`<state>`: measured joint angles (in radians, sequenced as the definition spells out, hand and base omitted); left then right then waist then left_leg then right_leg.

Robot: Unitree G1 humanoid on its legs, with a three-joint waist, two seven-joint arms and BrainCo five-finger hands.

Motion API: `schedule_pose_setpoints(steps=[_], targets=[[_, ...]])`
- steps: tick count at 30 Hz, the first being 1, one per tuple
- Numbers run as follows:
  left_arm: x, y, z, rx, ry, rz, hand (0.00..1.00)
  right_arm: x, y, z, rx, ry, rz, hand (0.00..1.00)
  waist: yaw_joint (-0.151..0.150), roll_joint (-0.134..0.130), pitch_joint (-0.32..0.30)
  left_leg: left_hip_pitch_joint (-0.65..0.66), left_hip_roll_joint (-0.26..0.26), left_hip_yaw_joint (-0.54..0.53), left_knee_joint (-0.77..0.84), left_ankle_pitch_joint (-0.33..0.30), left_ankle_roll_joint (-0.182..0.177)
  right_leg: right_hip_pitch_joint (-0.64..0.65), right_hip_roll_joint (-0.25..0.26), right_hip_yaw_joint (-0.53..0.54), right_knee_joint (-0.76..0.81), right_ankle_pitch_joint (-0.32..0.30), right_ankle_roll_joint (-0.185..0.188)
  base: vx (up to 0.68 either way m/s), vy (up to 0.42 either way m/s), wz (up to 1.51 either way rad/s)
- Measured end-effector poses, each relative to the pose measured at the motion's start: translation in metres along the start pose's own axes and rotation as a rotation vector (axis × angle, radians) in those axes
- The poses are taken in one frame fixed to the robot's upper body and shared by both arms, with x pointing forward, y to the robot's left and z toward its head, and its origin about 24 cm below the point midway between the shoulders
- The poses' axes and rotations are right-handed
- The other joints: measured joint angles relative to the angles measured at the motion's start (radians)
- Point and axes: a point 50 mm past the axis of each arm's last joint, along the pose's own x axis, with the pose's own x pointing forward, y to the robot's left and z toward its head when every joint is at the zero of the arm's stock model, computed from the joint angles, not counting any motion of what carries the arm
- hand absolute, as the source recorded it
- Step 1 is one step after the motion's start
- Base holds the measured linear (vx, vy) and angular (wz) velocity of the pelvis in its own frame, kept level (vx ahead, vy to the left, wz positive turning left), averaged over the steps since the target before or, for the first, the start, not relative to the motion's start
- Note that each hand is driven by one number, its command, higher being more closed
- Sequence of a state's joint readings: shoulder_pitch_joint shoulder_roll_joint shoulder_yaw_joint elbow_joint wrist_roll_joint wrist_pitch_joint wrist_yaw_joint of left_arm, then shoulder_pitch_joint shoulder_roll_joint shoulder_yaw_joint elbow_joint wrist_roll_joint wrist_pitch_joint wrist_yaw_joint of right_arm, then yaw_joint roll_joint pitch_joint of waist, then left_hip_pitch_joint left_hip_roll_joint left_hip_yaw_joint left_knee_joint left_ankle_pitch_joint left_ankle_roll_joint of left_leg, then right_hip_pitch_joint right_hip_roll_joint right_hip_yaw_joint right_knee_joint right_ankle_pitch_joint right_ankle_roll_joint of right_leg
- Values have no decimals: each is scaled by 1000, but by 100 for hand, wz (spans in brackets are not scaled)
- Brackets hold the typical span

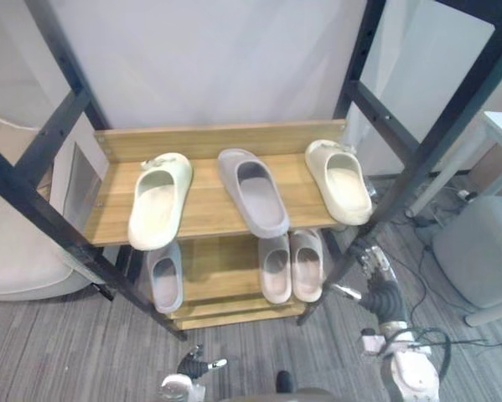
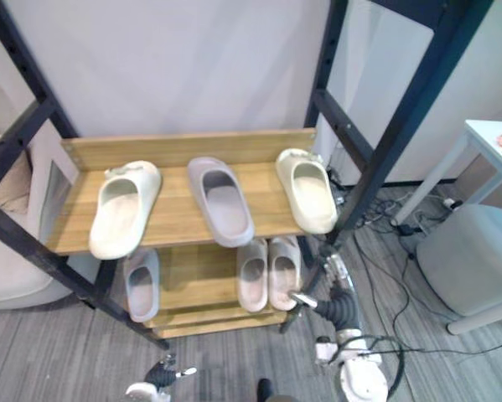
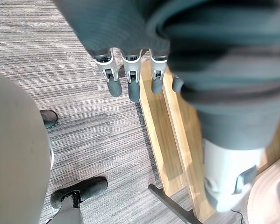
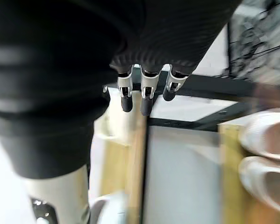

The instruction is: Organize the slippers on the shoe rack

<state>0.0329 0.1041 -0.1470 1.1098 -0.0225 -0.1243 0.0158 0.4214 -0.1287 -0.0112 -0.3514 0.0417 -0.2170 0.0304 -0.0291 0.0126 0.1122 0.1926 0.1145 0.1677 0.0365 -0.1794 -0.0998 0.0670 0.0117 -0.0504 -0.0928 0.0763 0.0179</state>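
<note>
Wooden black-framed shoe rack [image 1: 207, 208], top shelf: cream foam slipper [image 1: 158, 201] at the left edge, grey foam slipper [image 1: 252, 191] centre, second cream slipper [image 1: 340, 180] at the right edge. Off its front right corner hangs the right hand [image 1: 376, 272], the left hand [image 1: 192, 362] lower, both straight-fingered and empty.

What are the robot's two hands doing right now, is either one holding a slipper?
Left hand: open, fingers straight, holding nothing.
Right hand: open, fingers straight, holding nothing.

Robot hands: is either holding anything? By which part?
Nothing is held. The left robot hand hangs open over the carpet; the right robot hand is open beside the rack, clear of the slippers.
</note>
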Motion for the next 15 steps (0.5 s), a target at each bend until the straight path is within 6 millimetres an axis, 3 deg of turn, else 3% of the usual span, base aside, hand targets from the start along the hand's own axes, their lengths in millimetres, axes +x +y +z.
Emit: schedule_pose_setpoints(steps=[15], targets=[[0, 1, 3, -3, -13, 1, 0, 44, 1, 43, -4, -259, 34, 0, 19, -8, -10, -56, -6, -53, -10, 7, 6, -34, -11, -56, 4, -4, 6, 9, 1, 10]])
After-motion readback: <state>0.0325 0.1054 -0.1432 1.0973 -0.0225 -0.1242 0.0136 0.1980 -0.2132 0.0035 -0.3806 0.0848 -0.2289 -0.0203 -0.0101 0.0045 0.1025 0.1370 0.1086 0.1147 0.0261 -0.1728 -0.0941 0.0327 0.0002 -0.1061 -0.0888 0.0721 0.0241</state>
